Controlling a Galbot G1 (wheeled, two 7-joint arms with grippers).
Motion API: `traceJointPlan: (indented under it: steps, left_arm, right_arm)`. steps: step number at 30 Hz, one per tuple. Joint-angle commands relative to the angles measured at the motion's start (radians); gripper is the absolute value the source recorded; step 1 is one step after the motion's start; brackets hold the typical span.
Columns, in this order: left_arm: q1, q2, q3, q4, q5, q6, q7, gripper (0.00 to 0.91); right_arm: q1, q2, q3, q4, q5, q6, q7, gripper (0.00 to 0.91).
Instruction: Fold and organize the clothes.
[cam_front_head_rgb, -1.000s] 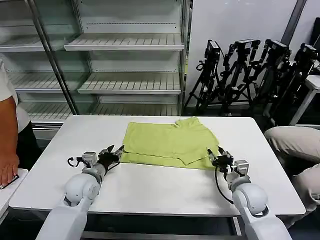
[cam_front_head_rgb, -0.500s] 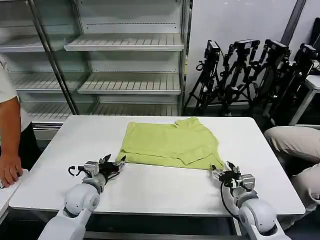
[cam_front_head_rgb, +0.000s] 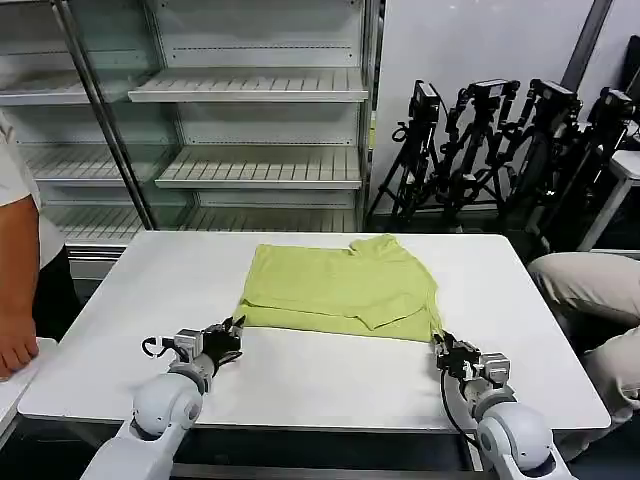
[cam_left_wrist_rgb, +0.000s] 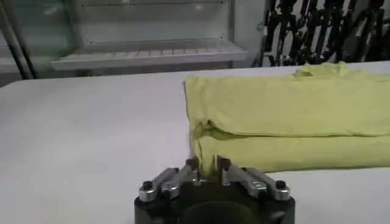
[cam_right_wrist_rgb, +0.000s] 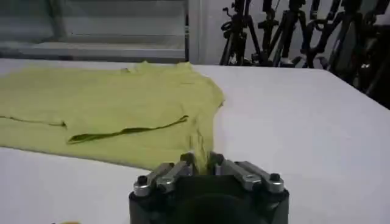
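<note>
The clothes are one lime yellow-green T-shirt (cam_front_head_rgb: 340, 285), lying folded flat in the middle of the white table (cam_front_head_rgb: 300, 385). My left gripper (cam_front_head_rgb: 233, 328) is at the shirt's near left corner, low over the table. In the left wrist view its narrow jaws (cam_left_wrist_rgb: 207, 164) have the hem of the T-shirt (cam_left_wrist_rgb: 286, 115) between them. My right gripper (cam_front_head_rgb: 440, 347) is at the near right corner. In the right wrist view it (cam_right_wrist_rgb: 200, 159) is shut on a pinch of the T-shirt (cam_right_wrist_rgb: 109, 103), and the fabric is drawn taut to a point.
Bare table lies between the shirt and the near edge. Empty metal shelving (cam_front_head_rgb: 250, 120) stands behind the table, with black tripods (cam_front_head_rgb: 500, 140) at the back right. A person's hand (cam_front_head_rgb: 15, 345) rests on a side surface at the left. Beige-trousered legs (cam_front_head_rgb: 590, 290) are at the right.
Both grippers have drawn back toward the table's near edge. The right one came farther, and the shirt's near right corner stretched along with it.
</note>
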Motion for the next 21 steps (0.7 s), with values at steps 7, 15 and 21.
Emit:
traceJointPlan:
  steps: [7, 15, 21]
  left_arm:
    - [0.445, 0.044, -0.178, -0.382, 0.020, 0.000, 0.013, 0.010]
    - [0.520, 0.044, -0.220, -0.444, 0.042, -0.001, -0.001, 0.010]
    - [0.520, 0.047, -0.244, -0.428, 0.047, 0.000, -0.006, 0.020]
  right_arm:
    - [-0.318, -0.004, 0.052, 0.283, -0.062, 0.023, -0.020, 0.000]
    - [-0.494, 0.011, 0.129, 0.343, -0.118, 0.085, -0.027, 0.000]
    - [-0.514, 0.025, 0.121, 0.346, -0.130, 0.097, -0.017, 0.000]
